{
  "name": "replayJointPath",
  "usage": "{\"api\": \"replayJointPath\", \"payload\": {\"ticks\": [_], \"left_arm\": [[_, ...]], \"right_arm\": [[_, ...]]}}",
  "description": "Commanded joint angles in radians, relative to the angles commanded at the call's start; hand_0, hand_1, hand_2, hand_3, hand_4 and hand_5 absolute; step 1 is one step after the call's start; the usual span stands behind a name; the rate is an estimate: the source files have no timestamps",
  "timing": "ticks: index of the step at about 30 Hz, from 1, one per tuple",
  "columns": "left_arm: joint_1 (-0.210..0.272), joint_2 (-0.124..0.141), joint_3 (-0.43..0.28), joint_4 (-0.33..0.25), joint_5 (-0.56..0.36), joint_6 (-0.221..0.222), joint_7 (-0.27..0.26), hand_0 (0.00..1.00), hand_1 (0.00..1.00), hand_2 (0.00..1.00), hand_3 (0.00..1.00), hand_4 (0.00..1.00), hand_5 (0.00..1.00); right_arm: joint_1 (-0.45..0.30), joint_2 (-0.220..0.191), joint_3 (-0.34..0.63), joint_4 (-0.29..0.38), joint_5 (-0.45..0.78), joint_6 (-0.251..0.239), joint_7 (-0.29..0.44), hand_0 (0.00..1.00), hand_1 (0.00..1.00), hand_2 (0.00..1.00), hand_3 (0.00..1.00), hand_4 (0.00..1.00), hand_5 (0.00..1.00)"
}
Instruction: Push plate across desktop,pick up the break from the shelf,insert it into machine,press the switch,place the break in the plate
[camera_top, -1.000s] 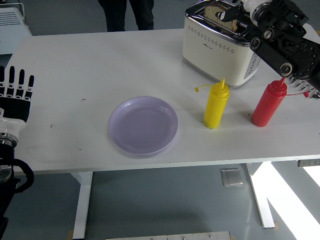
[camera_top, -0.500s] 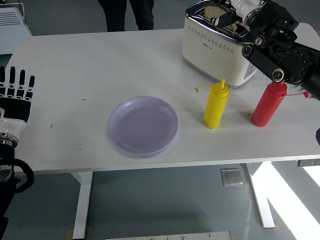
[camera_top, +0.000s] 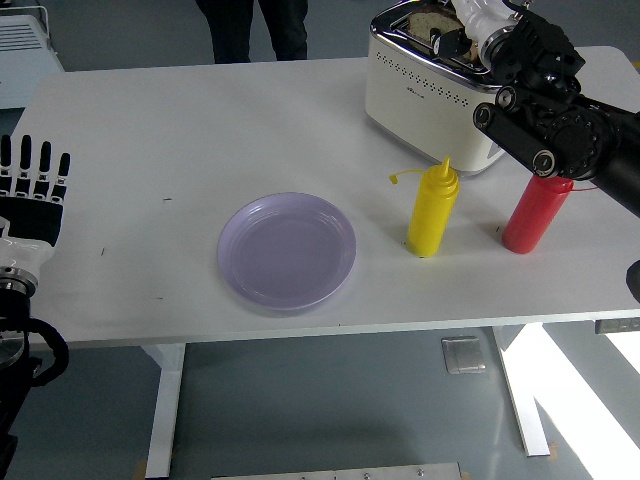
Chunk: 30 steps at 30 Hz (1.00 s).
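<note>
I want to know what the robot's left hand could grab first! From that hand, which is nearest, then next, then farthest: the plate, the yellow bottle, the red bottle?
From the left hand, at the table's left edge:
1. Plate, mid-table toward the near edge.
2. Yellow bottle, right of the plate.
3. Red bottle, farthest right, under the right arm.

It looked like a robotics lab: a plain white height-adjustable bench (camera_top: 200, 120) stood on grey-blue flooring (camera_top: 330, 410), with a white equipment rack (camera_top: 25, 45) nearby.
</note>
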<state>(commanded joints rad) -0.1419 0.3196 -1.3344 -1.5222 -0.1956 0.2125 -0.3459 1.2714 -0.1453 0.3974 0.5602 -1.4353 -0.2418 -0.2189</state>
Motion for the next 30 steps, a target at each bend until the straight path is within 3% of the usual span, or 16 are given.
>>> {"api": "replayJointPath", "payload": {"ticks": [20,29,30], "left_arm": [[0.006,0.000,-0.007,0.002,-0.005,0.001,-0.004,0.813,0.731,0.687,0.669,0.672,0.998],[0.005,0.000,-0.011,0.002,-0.006,0.001,-0.006,0.813,0.731,0.686,0.669,0.672,0.998],[0.005,0.000,-0.011,0.002,-0.006,0.001,-0.006,0.813,0.731,0.687,0.670,0.673,0.998]], "right_arm": [[0.013,-0.028,0.053,0.052,-0.007,-0.074,0.011,0.403,0.497,0.497,0.557,0.366,0.002],[0.022,-0.070,0.154,0.132,-0.035,-0.126,0.026,0.397,0.490,0.491,0.550,0.351,0.002],[0.023,-0.075,0.167,0.144,-0.042,-0.131,0.027,0.413,0.501,0.491,0.539,0.180,0.002]]}}
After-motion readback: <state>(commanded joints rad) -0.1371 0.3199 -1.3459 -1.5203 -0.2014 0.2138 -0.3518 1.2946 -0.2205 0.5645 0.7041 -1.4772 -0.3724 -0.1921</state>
